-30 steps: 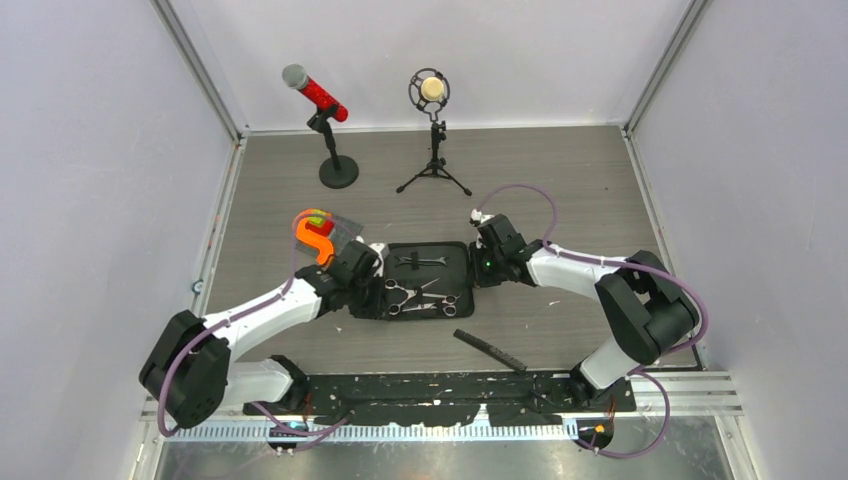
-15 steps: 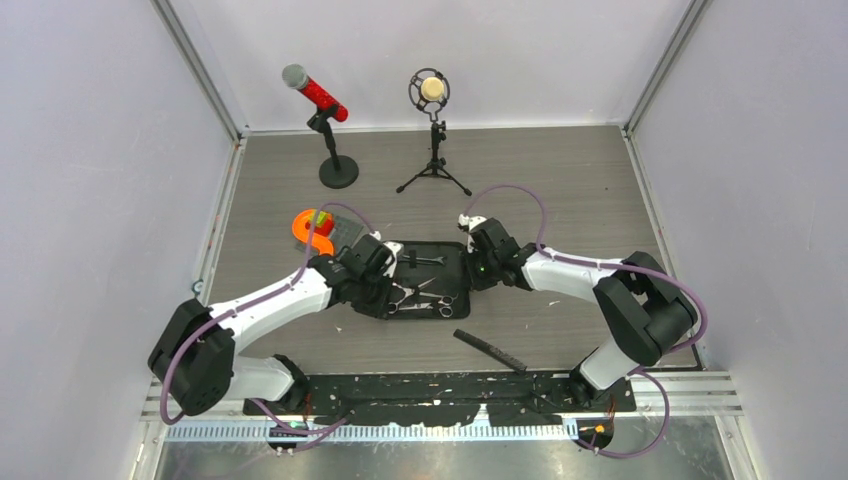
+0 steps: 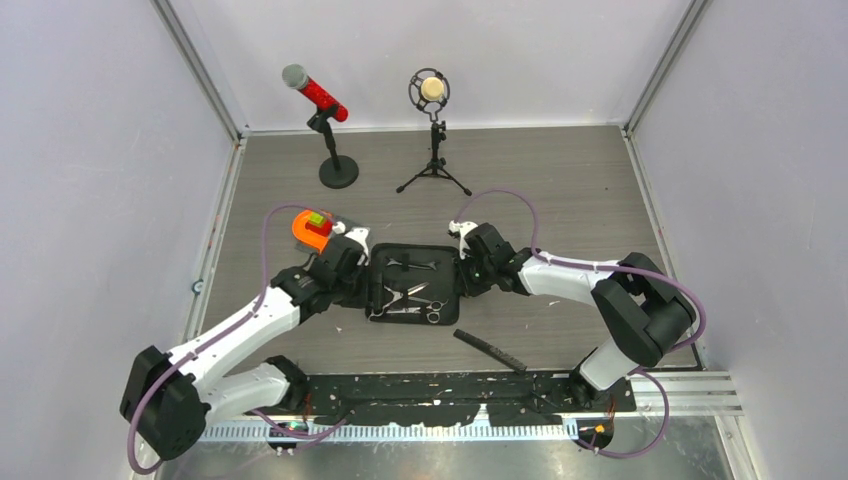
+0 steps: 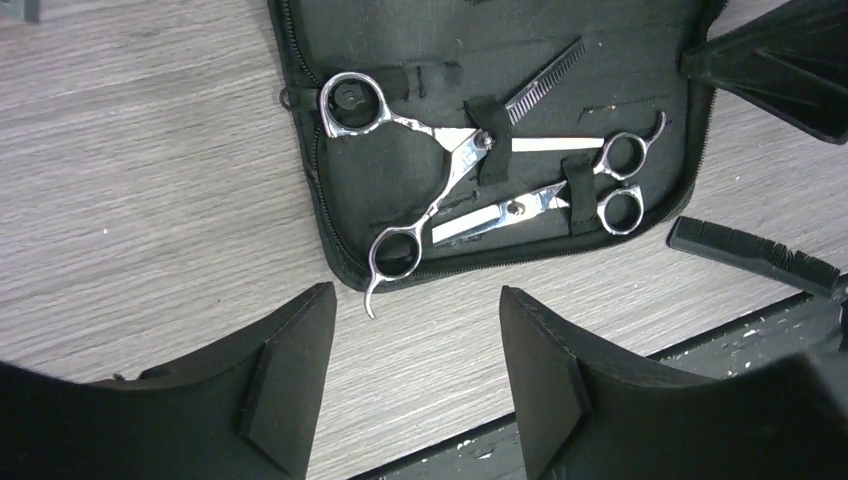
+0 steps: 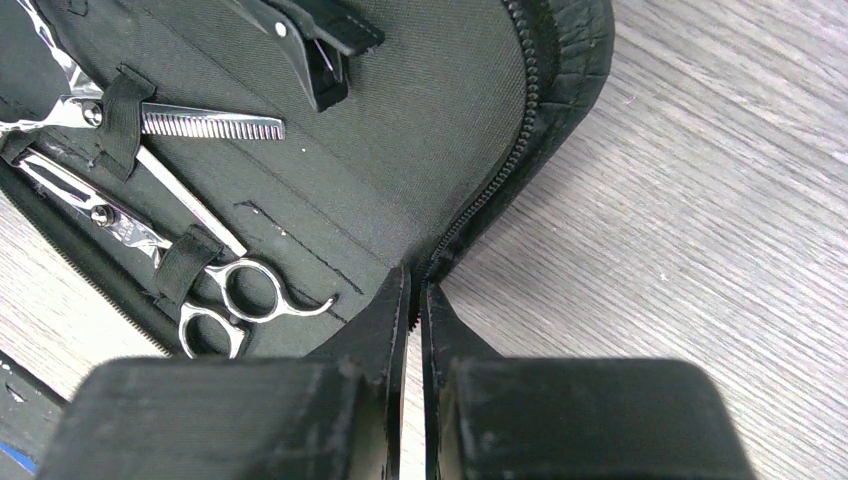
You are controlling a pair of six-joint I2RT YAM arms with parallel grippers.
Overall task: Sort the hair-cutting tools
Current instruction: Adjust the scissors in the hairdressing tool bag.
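An open black zip case [image 3: 446, 262] lies mid-table. Two silver scissors are strapped inside it: a large thinning pair [image 4: 455, 165] and a smaller pair [image 4: 520, 207]. A thin black hair clip [image 5: 310, 40] rests in the case's far half. A narrow black comb [image 3: 490, 351] lies on the table in front of the case. My left gripper [image 4: 415, 300] is open and empty just off the case's left edge, over bare wood. My right gripper [image 5: 415, 285] is shut on the zip edge of the case [image 5: 470, 215] at its right side.
A red microphone on a round base [image 3: 338, 172] and a tripod microphone [image 3: 434, 180] stand at the back. An orange object [image 3: 312, 228] lies left of the case, close behind my left wrist. Side walls close in both sides. A black rail [image 3: 440, 395] runs along the near edge.
My left gripper has opened and now sits at the case's left edge. The case has slid left and turned a little, my right gripper following, still pinched on its edge.
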